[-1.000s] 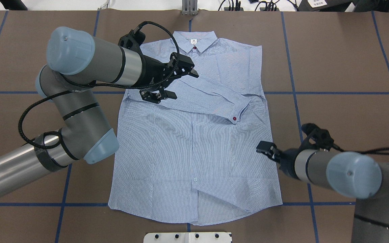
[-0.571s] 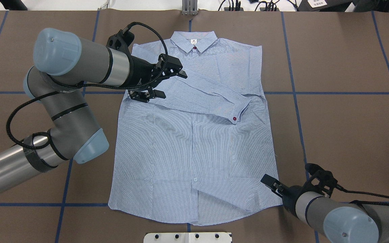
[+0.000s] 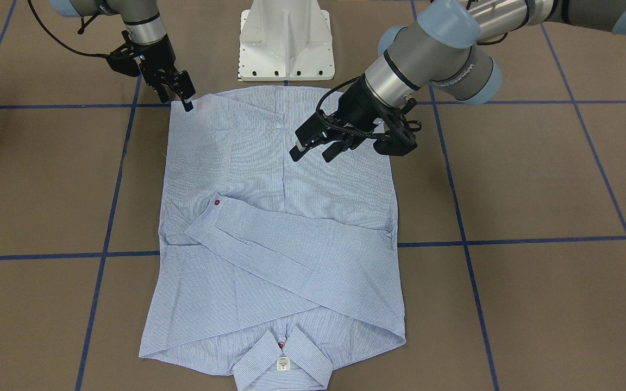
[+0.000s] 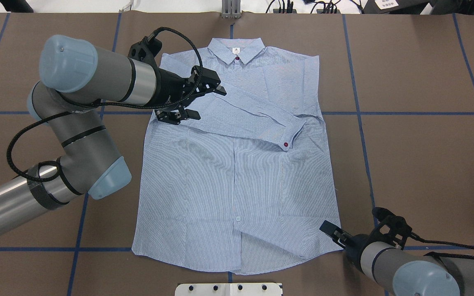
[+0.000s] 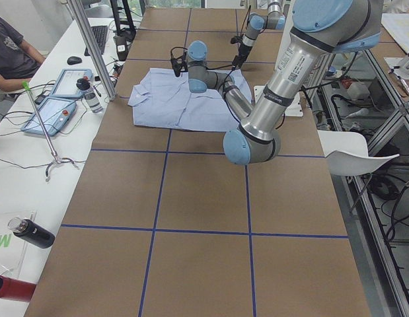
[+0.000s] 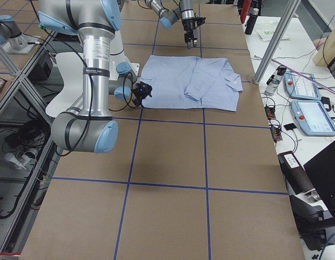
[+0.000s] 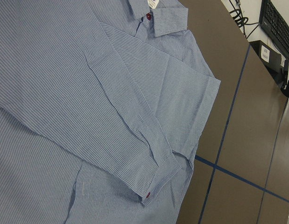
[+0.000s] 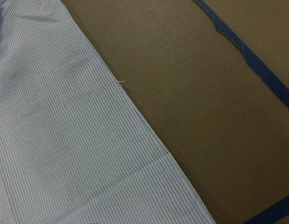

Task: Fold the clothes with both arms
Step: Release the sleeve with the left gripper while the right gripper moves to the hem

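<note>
The light blue striped shirt (image 4: 237,185) lies flat, front up, collar (image 4: 236,50) at the far side. One sleeve is folded across the chest, its cuff with a red button (image 4: 286,144) pointing right. My left gripper (image 4: 208,102) is open and empty, hovering over the shirt's left shoulder; in the front view it (image 3: 312,156) hangs above the cloth. My right gripper (image 4: 329,230) sits low at the shirt's near right hem corner, also seen in the front view (image 3: 182,95); it looks open and holds nothing. The right wrist view shows the shirt's side edge (image 8: 135,140) and the taped table.
The brown table cover (image 4: 418,164) carries blue tape lines. The white pedestal base (image 3: 286,38) stands at the near edge behind the hem. Tablets and bottles (image 5: 59,99) lie on a side bench with a seated person (image 5: 12,53).
My right gripper has moved from the shirt's right side edge down to its near hem corner. My left gripper has drawn back a little to the left, still open.
</note>
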Tool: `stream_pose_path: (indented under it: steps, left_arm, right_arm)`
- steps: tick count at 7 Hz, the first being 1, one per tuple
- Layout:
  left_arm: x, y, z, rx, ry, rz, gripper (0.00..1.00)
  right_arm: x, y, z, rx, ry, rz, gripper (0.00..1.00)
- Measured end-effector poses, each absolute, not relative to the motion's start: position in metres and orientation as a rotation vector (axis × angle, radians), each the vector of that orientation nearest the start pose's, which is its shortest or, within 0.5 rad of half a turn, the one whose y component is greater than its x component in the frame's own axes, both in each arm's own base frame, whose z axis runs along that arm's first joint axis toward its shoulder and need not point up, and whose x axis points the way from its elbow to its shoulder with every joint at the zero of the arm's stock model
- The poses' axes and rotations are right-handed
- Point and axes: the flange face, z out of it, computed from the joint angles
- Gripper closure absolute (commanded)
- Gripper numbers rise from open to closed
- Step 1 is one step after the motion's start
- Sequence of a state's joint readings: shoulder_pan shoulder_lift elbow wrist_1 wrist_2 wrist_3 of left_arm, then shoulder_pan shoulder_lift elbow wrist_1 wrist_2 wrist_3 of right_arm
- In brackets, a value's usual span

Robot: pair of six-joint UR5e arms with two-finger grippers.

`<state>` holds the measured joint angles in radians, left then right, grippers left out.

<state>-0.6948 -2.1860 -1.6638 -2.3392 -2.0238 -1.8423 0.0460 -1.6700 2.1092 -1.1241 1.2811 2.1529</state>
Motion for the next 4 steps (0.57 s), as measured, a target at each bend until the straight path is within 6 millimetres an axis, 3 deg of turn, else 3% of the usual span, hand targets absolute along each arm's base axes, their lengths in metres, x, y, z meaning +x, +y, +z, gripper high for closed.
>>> stream_pose_path:
  steps: [4]
  left_arm:
    - [0.4342,-0.4797,0.1626,-0.052,1.505,-0.446,0.06]
  right_arm:
    - [-0.444,-0.1794,0.4046,0.011,-0.928,0.7,0.1]
